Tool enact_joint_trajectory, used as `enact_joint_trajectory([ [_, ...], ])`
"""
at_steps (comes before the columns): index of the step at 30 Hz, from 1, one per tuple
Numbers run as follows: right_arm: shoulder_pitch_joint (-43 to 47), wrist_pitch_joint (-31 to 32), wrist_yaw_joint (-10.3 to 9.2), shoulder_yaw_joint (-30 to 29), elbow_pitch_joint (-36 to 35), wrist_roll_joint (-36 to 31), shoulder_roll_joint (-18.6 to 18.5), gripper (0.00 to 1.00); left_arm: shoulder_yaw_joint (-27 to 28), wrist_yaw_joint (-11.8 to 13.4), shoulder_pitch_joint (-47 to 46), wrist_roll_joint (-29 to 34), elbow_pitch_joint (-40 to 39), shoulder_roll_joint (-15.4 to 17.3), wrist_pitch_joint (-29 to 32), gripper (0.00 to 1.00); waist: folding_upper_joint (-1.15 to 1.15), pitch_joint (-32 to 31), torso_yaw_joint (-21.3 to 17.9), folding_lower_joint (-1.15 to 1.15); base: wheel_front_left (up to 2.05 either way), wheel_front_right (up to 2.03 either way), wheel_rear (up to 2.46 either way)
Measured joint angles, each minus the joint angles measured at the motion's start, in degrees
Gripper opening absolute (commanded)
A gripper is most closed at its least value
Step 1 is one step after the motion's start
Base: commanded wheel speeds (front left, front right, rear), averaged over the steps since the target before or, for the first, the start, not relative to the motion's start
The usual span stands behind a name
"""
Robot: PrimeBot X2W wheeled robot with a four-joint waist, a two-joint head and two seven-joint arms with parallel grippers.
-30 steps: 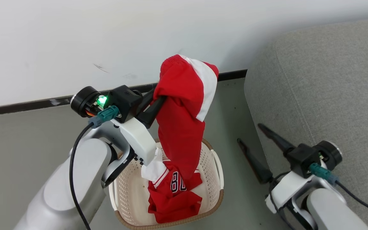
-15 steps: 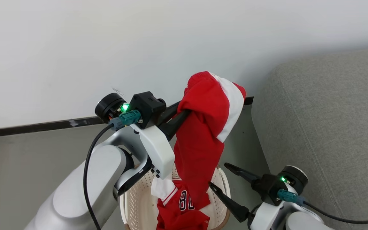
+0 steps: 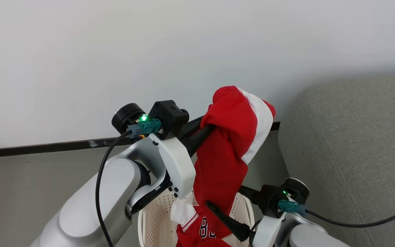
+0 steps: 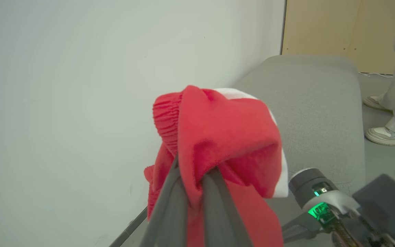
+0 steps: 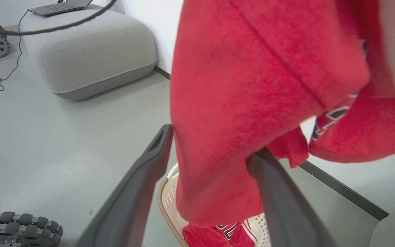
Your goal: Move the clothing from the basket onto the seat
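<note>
Clothing clenched between the fingers of the left gripper is being raised above the basket, its hanging end now being straddled by the released fingers of the right gripper, ready for the seat.

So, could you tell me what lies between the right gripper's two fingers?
The red garment hanging from the left gripper lies between the right gripper's open fingers; the right wrist view shows it.

Hanging garment screens basket mouth; open floor left.
</note>
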Motion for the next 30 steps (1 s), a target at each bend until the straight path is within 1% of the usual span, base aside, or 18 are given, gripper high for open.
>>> enact_joint_trajectory([
  [6, -2.7, 0.0, 0.0, 2.0, 1.8, -0.9, 1.4, 1.0, -0.3, 0.0, 0.7, -1.5, -0.8, -0.1, 1.1, 0.0, 0.0, -1.1, 1.0, 0.0, 0.0, 0.0, 0.0],
  [7, -2.8, 0.0, 0.0, 2.1, 2.1, -1.0, 1.7, 0.97, -0.3, 0.0, 1.1, -1.7, -0.9, -0.2, 1.5, 0.0, 0.0, -1.2, 1.1, 0.0, 0.0, 0.0, 0.0],
  [8, -2.7, 0.0, 0.0, 2.3, 2.5, -1.0, 2.1, 0.64, -0.4, 0.0, 1.4, -1.9, -0.9, -0.2, 1.6, 0.0, 0.0, -1.4, 1.3, 0.0, 0.0, 0.0, 0.0],
  [9, -2.7, 0.0, 0.0, 2.4, 2.8, -1.1, 2.3, 0.41, -0.4, 0.0, 1.5, -2.0, -0.9, -0.2, 1.7, 0.0, 0.0, -1.5, 1.4, 0.0, 0.0, 0.0, 0.0],
  [10, -2.8, 0.0, 0.0, 2.6, 2.9, -1.5, 2.3, 0.25, -0.4, 0.0, 1.7, -2.2, -0.9, -0.1, 1.9, 0.0, 0.0, -1.7, 1.5, 0.0, 0.0, 0.0, 0.0],
  [11, -2.8, 0.0, 0.0, 2.6, 2.9, -1.7, 2.3, 0.0, -0.3, 0.0, 1.9, -2.4, -1.0, -0.1, 2.0, 0.0, 0.0, -1.8, 1.6, 0.0, 0.0, 0.0, 0.0],
  [15, -2.7, 0.0, 0.0, 2.5, 3.0, -1.9, 2.2, 0.0, 0.6, 0.4, 3.4, -2.9, -0.9, 0.0, 1.9, 0.0, 0.0, -2.4, 1.9, 0.0, 0.0, 0.0, 0.0],
  [20, -2.2, 0.0, 0.0, 2.2, 2.2, -1.8, 1.3, 0.0, 2.2, 1.6, 5.3, -3.4, -0.2, 0.5, 1.4, 0.0, 0.0, -2.9, 1.7, 0.0, 0.0, 0.0, 0.0],
  [24, 0.0, 0.0, 0.0, -1.7, -0.5, -1.8, 0.2, 0.0, 3.4, 2.8, 7.5, -3.9, 0.7, 0.8, 0.4, 0.0, 0.0, -3.0, 1.0, 0.0, 0.0, 0.0, 0.0],
  [25, 0.7, 0.0, 0.0, -2.9, -1.0, -1.7, -0.1, 0.0, 3.6, 3.1, 8.0, -4.2, 0.9, 0.8, 0.3, 0.06, 0.0, -3.1, 0.8, 0.0, 0.0, 0.0, 0.0],
  [26, 1.3, 0.0, 0.0, -4.0, -1.6, -1.7, -0.4, 0.0, 3.7, 3.3, 8.5, -4.5, 1.2, 0.8, 0.0, 0.29, 0.0, -3.1, 0.6, 0.0, 0.0, 0.0, 0.0],
  [27, 1.9, 0.0, 0.0, -5.1, -2.3, -1.7, -0.7, 0.0, 3.9, 3.5, 9.1, -4.7, 1.3, 0.7, -0.5, 0.38, 0.0, -3.1, 0.3, 0.0, 0.0, 0.0, 0.0],
  [28, 2.5, 0.0, 0.0, -6.3, -2.8, -1.7, -1.1, 0.0, 4.2, 3.8, 9.6, -4.9, 1.4, 0.6, -1.0, 0.57, 0.0, -3.1, 0.1, 0.0, 0.0, 0.0, 0.0],
  [29, 3.0, 0.0, 0.0, -7.6, -3.2, -1.7, -1.4, 0.0, 4.4, 4.0, 10.0, -5.0, 1.5, 0.5, -1.5, 0.57, 0.0, -3.2, -0.2, 0.0, 0.0, 0.0, 0.0],
  [30, 3.6, 0.0, 0.0, -9.0, -3.9, -1.8, -1.8, 0.0, 4.5, 4.1, 10.4, -5.0, 1.5, 0.4, -2.0, 0.93, 0.0, -3.2, -0.4, 0.0, 0.0, 0.0, 0.0],
])
